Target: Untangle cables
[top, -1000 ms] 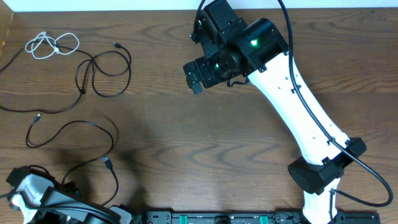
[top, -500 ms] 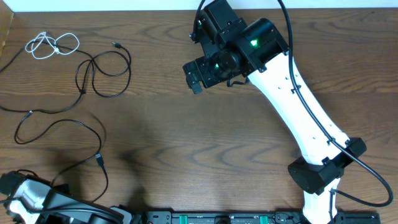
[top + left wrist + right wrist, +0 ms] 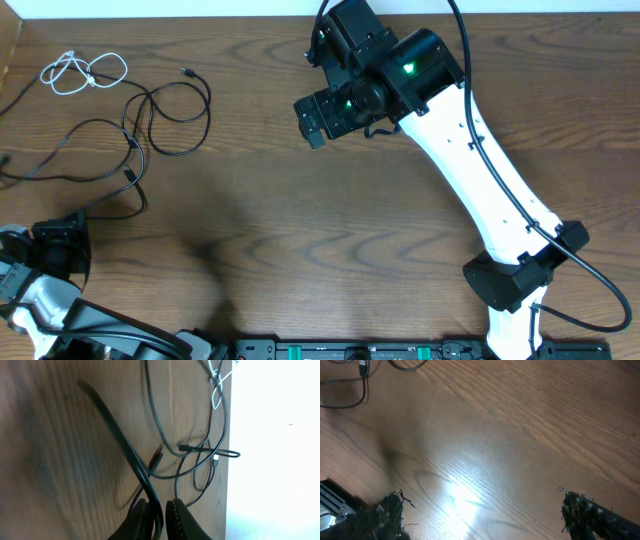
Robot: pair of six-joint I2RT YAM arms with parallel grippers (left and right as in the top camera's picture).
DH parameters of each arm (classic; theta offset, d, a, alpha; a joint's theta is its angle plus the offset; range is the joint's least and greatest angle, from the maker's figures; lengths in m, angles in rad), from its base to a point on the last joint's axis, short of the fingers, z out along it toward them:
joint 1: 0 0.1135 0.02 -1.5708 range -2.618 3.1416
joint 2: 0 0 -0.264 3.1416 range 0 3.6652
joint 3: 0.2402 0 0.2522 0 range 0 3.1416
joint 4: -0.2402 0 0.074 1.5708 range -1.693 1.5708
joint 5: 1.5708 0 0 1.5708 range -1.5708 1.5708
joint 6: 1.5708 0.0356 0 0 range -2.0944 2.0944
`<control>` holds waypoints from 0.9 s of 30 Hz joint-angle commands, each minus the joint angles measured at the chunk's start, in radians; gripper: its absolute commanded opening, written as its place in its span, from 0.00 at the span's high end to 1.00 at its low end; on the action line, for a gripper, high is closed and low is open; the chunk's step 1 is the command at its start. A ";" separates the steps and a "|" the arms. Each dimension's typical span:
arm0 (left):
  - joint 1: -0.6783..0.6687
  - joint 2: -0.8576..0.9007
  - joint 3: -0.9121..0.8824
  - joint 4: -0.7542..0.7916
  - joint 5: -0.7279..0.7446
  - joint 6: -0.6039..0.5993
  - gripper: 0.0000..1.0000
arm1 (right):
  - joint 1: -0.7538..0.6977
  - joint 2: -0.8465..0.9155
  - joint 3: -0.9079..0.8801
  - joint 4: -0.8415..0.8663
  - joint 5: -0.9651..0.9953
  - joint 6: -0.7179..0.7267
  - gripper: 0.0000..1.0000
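Left end effector (image 3: 159, 519) pinches a black cable (image 3: 120, 442); right end effector (image 3: 482, 505) gapes empty.
Cords sit upper left on the worktop (image 3: 300, 220), white cable (image 3: 85, 72) across a black one: light, limp, slippery. Best gripped mid-strand, beside crossings.

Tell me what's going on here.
The left hand is shut on a black cable at the front left of the table. That cable trails toward a second black cable and a small white cable at the back left. The right hand hovers open mid-table, holding nothing.
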 commanded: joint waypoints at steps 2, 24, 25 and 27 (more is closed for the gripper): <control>0.003 0.002 0.005 -0.036 -0.035 -0.011 0.78 | -0.002 -0.001 -0.001 0.002 0.002 -0.013 0.01; -0.011 -0.152 0.101 -0.330 -0.396 0.014 0.07 | -0.002 -0.001 -0.001 -0.005 0.002 -0.013 0.01; -0.024 -0.170 0.101 -0.330 -0.390 0.014 0.07 | -0.002 -0.001 -0.001 -0.005 0.002 -0.013 0.01; -0.060 -0.191 0.101 -0.328 -0.389 0.014 0.07 | -0.002 -0.001 -0.001 -0.005 0.002 -0.013 0.01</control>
